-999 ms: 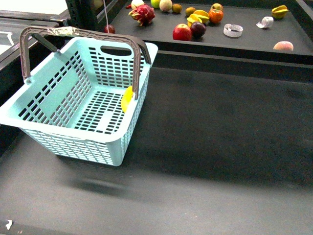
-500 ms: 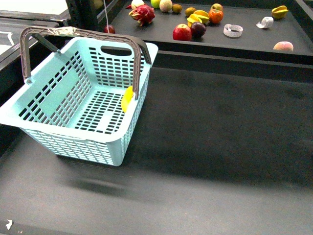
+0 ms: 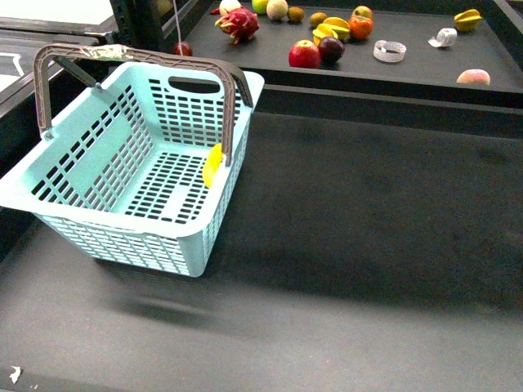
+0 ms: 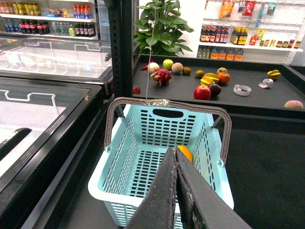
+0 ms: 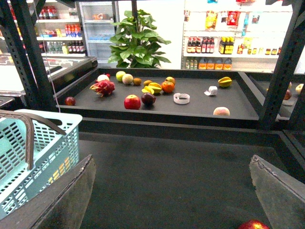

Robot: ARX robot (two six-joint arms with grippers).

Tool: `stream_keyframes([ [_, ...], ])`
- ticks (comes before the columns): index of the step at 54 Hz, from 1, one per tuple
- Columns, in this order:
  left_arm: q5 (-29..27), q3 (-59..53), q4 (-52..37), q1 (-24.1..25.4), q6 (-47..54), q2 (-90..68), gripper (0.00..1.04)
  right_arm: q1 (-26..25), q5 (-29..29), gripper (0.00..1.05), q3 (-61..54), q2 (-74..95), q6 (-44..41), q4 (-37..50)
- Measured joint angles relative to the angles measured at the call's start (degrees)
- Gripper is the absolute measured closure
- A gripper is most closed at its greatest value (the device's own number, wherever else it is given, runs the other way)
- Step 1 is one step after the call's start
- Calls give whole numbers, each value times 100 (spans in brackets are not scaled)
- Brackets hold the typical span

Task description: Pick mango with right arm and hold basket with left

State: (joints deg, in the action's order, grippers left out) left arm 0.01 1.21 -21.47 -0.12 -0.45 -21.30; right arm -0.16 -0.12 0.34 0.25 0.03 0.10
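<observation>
My left end effector [image 4: 177,191] pressed together above basket [image 4: 143,143]; mango [image 4: 184,153] inside. Right end effector [image 5: 174,191] spread wide over bench [image 5: 167,167].

Bright even shop lighting, soft shadow under basket [image 3: 184,245], sharp focus

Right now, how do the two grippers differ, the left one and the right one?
The left gripper has its fingers pressed together, pointing down at the basket; the right gripper has its fingers spread wide apart over bare dark table. The left hangs near the basket's near side, while the right faces the fruit shelf. Both hold nothing, and neither shows in the front view.
</observation>
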Motion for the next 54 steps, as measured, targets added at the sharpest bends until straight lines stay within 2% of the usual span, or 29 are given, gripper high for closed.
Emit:
stream_keyframes([
  [32, 0, 0, 1128, 0, 0, 1130, 103, 0, 0, 8, 0, 0, 0, 0],
  [38, 0, 2, 2087, 0, 2, 1991, 103, 0, 2, 8, 0, 0, 0, 0],
  [54, 2, 2, 2133, 0, 2, 2103, 103, 0, 0, 8, 0, 0, 0, 0],
])
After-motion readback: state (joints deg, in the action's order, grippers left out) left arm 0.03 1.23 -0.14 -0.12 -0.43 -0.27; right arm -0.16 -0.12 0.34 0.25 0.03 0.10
